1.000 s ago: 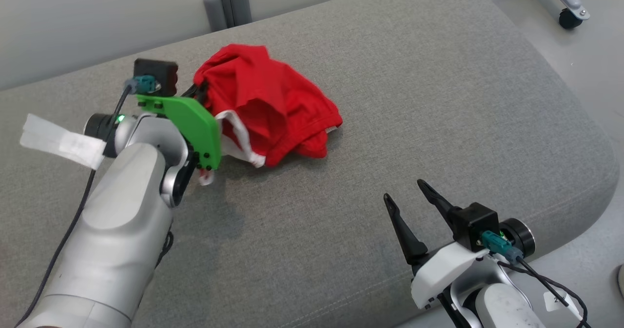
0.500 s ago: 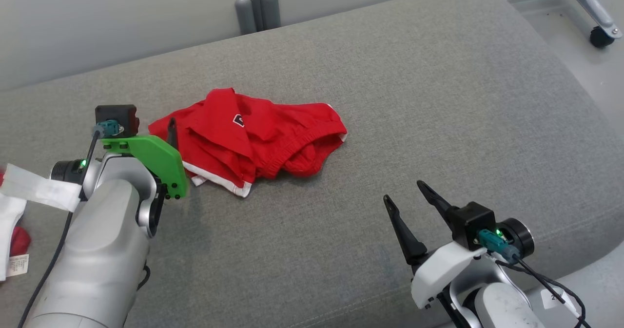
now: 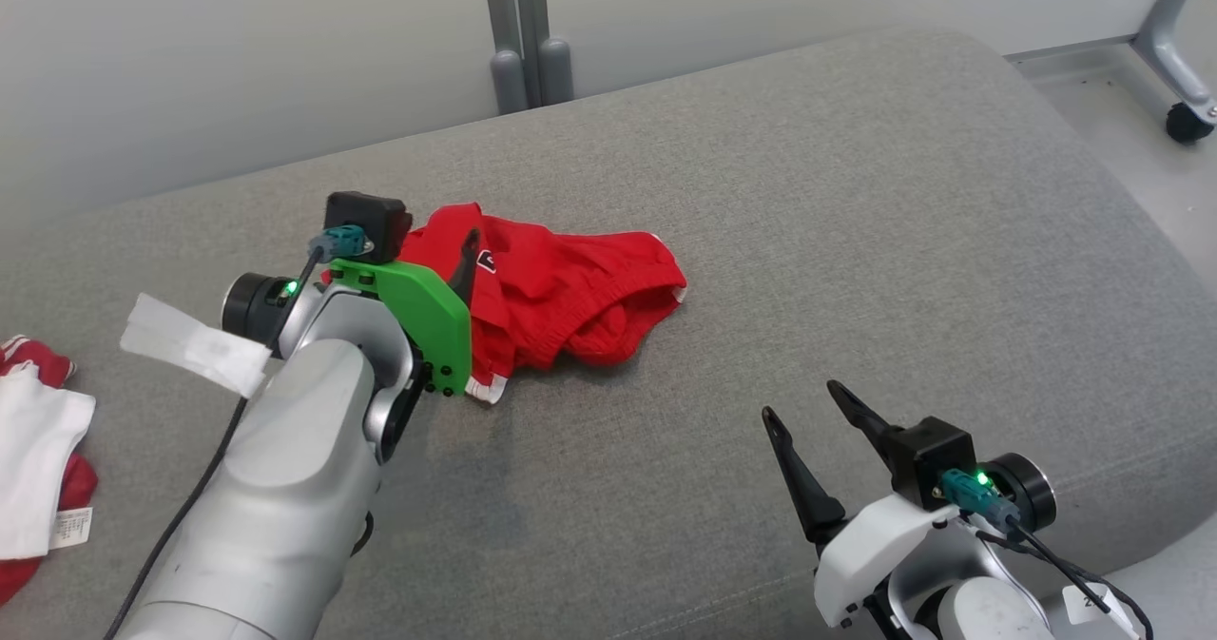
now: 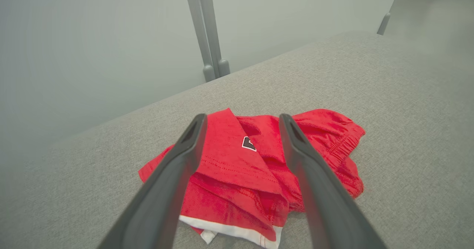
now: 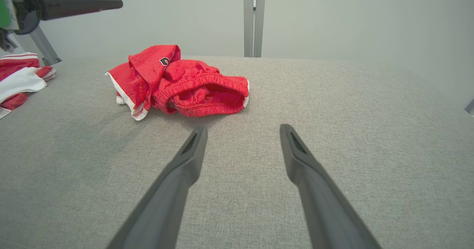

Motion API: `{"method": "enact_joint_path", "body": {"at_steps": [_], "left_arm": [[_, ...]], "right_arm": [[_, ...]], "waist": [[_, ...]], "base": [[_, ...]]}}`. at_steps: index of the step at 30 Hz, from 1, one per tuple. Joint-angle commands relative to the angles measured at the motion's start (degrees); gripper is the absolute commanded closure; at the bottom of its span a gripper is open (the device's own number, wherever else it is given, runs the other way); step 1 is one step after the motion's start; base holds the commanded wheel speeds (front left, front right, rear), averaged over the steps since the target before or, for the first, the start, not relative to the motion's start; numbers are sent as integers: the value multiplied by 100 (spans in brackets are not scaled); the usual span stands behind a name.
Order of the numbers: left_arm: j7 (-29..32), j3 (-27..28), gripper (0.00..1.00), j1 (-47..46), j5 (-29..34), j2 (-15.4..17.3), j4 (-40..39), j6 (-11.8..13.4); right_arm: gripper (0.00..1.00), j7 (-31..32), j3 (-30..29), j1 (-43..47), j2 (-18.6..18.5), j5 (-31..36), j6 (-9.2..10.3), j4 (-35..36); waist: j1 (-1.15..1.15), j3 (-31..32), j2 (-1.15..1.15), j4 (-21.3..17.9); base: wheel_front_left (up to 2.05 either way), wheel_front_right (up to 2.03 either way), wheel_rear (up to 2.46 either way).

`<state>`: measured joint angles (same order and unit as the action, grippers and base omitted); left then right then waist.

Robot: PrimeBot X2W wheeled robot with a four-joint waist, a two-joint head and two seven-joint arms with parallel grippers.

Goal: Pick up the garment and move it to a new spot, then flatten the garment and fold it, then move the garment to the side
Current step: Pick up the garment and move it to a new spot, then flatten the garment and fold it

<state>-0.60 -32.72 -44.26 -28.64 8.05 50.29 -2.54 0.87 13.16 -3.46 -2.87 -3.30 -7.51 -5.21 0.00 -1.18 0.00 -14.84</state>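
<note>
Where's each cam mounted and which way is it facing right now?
Head view: on the head, facing forward and down at the red garment on the grey cushion; left forearm lower left, right gripper lower right.
Left wrist view: on the left wrist, looking along the open left gripper, obliquely down onto the garment.
Right wrist view: on the right wrist, low across the cushion toward the garment; own fingers at bottom.
Shared: all see the garment; head and right wrist views also see the red-and-white clothes.

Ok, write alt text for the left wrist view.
A crumpled red garment with white trim lies on a grey cushion, framed by the open, empty left pincer above it. A metal post stands against the pale wall behind.
</note>
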Motion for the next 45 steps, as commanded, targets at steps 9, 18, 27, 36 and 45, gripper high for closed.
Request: {"method": "enact_joint_path", "body": {"at_steps": [9, 18, 27, 36, 45], "left_arm": [[424, -379, 0, 44, 155, -176, -305, -44], [636, -867, 0, -214, 474, -305, -335, -17], [703, -1289, 0, -570, 954, -211, 80, 146], [745, -1317, 33, -734, 942, -77, 558, 199], [139, -1053, 100, -732, 530, -258, 551, 33]], "right_arm": [[0, 21, -5, -26, -2, 20, 4, 109], [0, -127, -76, -153, 0, -109, 4, 63], [0, -305, -144, -228, 2, -220, 4, 7], [0, -414, -133, -276, 1, -298, 4, -59], [0, -427, -78, -372, -1, -294, 4, -168]], "waist": [[0, -252, 0, -715], [0, -613, 0, -1308], [0, -962, 0, -1538], [0, -1188, 0, -1547], [0, -1106, 0, -1336]], "base": [[0, 0, 0], [0, 0, 0], [0, 0, 0], [0, 0, 0], [0, 0, 0]]}}
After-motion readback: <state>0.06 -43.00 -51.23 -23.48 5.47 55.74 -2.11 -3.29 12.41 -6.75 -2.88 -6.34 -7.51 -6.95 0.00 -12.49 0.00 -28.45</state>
